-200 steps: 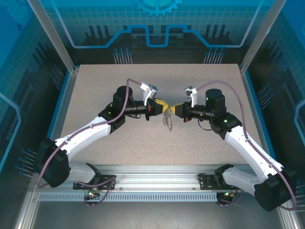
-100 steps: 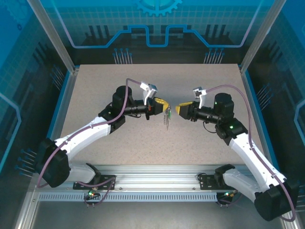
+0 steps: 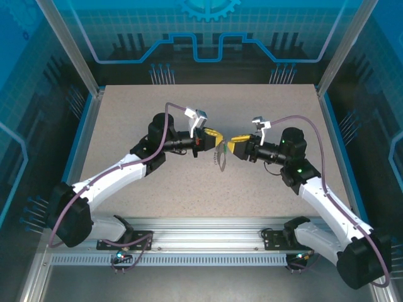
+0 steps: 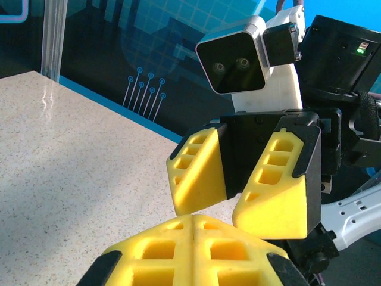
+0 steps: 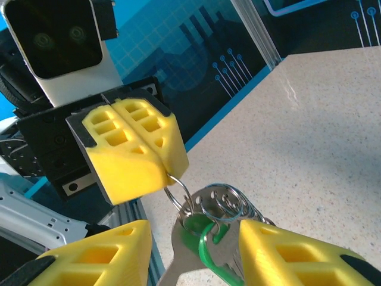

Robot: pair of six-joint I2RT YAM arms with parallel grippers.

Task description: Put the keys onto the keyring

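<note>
Nearest me, my right gripper (image 5: 193, 233) stands released, its hollow-ribbed yellow fingers (image 5: 286, 256) either side of the key (image 5: 205, 250), which has a green-rimmed head and a silvery blade. It dangles with shiny wire rings (image 5: 225, 201) from the keyring (image 5: 177, 189), a thin metal loop clenched in the left gripper (image 5: 162, 173), above the middle of the speckled table (image 5: 309, 131).

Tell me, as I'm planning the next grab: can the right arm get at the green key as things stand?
Probably yes: the right fingers stand open either side of the green key, which hangs free from a ring pinched in the left fingers.
</note>
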